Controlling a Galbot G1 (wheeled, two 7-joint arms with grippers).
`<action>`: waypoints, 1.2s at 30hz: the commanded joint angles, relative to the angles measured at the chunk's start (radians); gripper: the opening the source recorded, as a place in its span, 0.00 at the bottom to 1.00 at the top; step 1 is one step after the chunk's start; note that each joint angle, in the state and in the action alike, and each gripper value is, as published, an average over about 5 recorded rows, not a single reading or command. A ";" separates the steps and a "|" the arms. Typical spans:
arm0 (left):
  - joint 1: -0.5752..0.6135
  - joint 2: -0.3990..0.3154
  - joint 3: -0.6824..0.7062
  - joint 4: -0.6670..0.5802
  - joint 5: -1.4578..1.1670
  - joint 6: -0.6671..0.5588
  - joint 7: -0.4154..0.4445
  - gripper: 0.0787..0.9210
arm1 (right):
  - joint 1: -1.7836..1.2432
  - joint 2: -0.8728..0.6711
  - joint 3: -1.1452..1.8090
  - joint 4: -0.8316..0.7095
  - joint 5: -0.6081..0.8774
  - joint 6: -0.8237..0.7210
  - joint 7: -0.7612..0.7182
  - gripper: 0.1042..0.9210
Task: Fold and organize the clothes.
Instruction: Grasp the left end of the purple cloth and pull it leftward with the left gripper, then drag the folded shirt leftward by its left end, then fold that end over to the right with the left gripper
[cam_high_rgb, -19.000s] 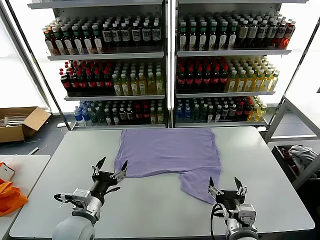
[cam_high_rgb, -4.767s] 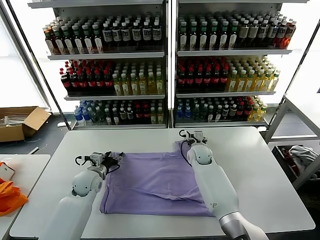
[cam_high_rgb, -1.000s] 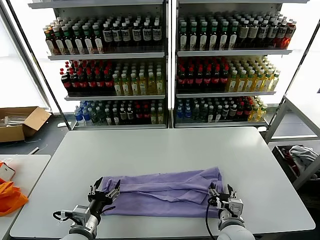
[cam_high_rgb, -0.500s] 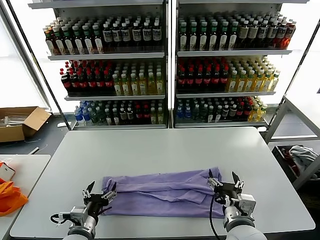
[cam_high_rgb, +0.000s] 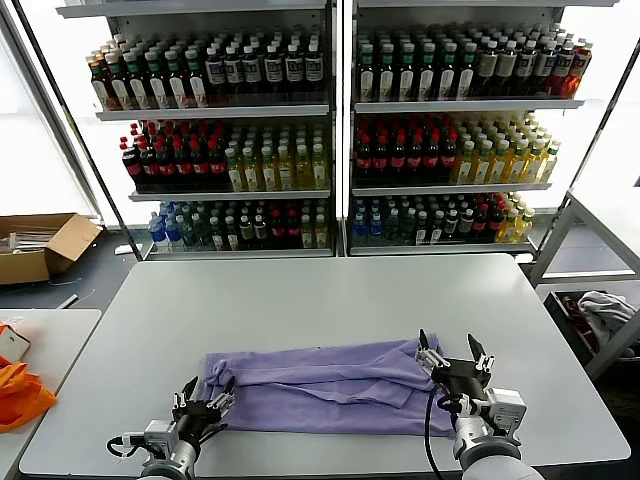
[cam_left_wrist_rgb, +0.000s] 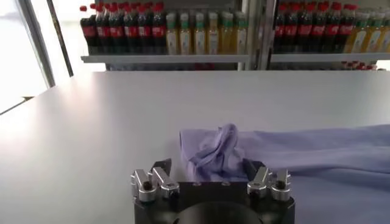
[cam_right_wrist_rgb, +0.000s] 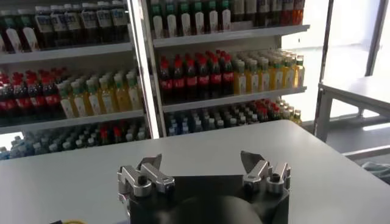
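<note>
Fingers spread and empty on both sides: the left gripper (cam_high_rgb: 204, 402) sat just off the shirt's (cam_high_rgb: 320, 385) bunched left end, while the right gripper (cam_high_rgb: 454, 355) had lifted clear of the right end and drifted outward from where it was a moment before. The lavender shirt lay released as a long folded band near the tabletop's (cam_high_rgb: 330, 300) front edge. That fold looked finished; a crosswise fold probably came next.

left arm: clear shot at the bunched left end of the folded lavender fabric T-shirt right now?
Probably yes. The left gripper sits open right at the bunched corner of the lavender fabric T-shirt, nothing between them; bare grey table surrounds it.
</note>
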 joint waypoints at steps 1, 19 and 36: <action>0.007 -0.003 -0.001 0.011 -0.014 -0.008 0.026 0.71 | -0.002 -0.002 0.000 0.021 0.001 0.000 0.001 0.88; -0.001 0.005 -0.039 0.027 -0.023 -0.024 0.026 0.10 | 0.030 -0.009 -0.005 0.019 0.004 -0.003 0.015 0.88; -0.055 0.435 -0.531 0.065 -0.180 0.005 0.022 0.03 | 0.109 -0.012 -0.020 -0.030 0.034 -0.005 0.029 0.88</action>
